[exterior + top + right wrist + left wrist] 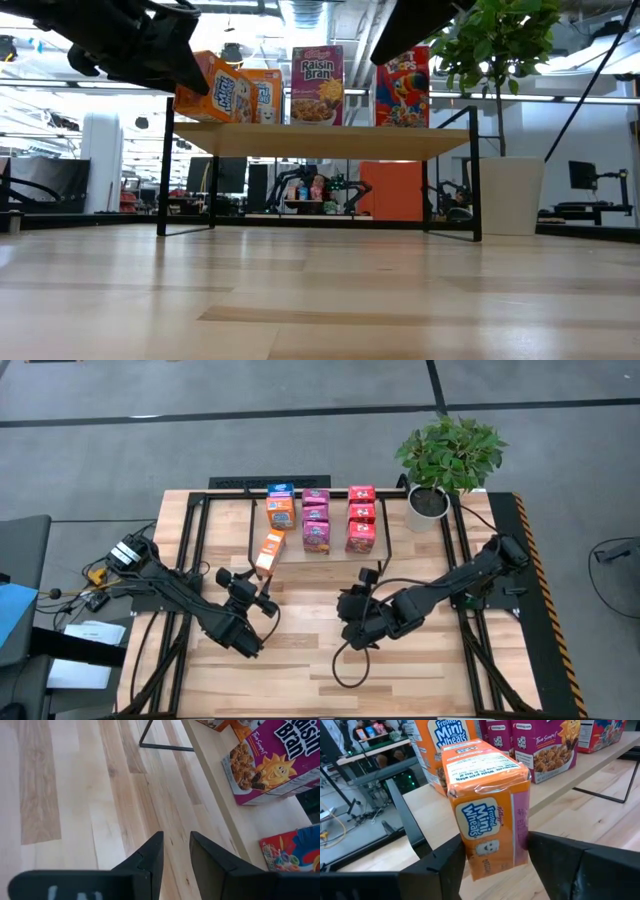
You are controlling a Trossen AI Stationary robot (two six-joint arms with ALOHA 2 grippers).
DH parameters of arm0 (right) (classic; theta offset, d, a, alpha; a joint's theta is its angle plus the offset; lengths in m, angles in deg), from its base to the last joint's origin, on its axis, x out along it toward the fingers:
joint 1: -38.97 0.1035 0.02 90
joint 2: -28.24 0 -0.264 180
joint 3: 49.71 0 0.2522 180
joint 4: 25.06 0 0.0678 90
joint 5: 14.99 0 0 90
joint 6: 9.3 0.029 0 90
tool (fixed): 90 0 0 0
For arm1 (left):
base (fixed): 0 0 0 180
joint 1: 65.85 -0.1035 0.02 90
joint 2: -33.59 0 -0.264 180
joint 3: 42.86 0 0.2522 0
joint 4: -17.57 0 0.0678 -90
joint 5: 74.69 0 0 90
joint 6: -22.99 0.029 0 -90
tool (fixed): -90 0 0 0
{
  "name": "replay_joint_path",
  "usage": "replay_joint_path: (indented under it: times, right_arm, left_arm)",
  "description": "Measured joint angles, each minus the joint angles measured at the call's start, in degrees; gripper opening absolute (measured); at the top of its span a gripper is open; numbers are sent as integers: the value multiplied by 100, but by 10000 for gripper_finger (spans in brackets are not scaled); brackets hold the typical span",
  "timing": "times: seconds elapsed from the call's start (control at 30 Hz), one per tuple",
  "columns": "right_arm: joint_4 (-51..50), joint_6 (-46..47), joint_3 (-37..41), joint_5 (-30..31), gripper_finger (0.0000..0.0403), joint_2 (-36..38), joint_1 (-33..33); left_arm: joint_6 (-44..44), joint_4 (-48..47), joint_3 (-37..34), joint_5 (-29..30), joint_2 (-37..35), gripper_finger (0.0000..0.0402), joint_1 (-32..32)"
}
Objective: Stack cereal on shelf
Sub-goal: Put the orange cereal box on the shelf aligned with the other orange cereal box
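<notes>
Your left gripper (pixel 495 857) grasps an orange box (pixel 487 807), tilted at the shelf (pixel 340 550) edge; your right gripper (pixel 175 852) hovers empty, jaws narrowly apart

I am operating in a robotics lab set in an open industrial hall. Beyond the left gripper (pixel 495 865), benches (pixel 375 750) carry cables and electronics. Past the shelf (pixel 320 140), the low view shows exposed ceiling ducts (pixel 330 15), white columns (pixel 100 160) and further robot arms (pixel 320 190). Beside the wooden table (pixel 300 660), grey carpet (pixel 200 440) bears taped lines, and a potted plant (pixel 445 455) stands at the far corner.
</notes>
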Motion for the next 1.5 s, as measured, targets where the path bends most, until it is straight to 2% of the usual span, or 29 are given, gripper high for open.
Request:
replay_joint_path:
  times: [0.37,0.6,0.87,1.0,1.17,1.3,1.5]
  right_arm:
    - [0,124,0,9,118,0,129]
    - [0,127,0,13,118,0,191]
    - [-2,125,0,22,118,0,194]
    - [-2,127,0,16,118,0,205]
    - [-24,125,0,17,118,0,272]
    - [-101,116,0,13,118,0,279]
    - [-180,116,0,7,118,0,340]
  left_arm:
    - [-10,0,2,-66,0,174,11]
    - [71,-70,145,-503,0,160,128]
    - [1434,-128,840,-1032,0,141,236]
    - [1690,-592,1165,-1114,0,136,235]
    - [2510,-1498,1844,-2075,0,135,215]
    - [3667,-2060,2558,-2722,0,135,106]
    - [5569,-2044,3497,-3454,-118,135,-437]
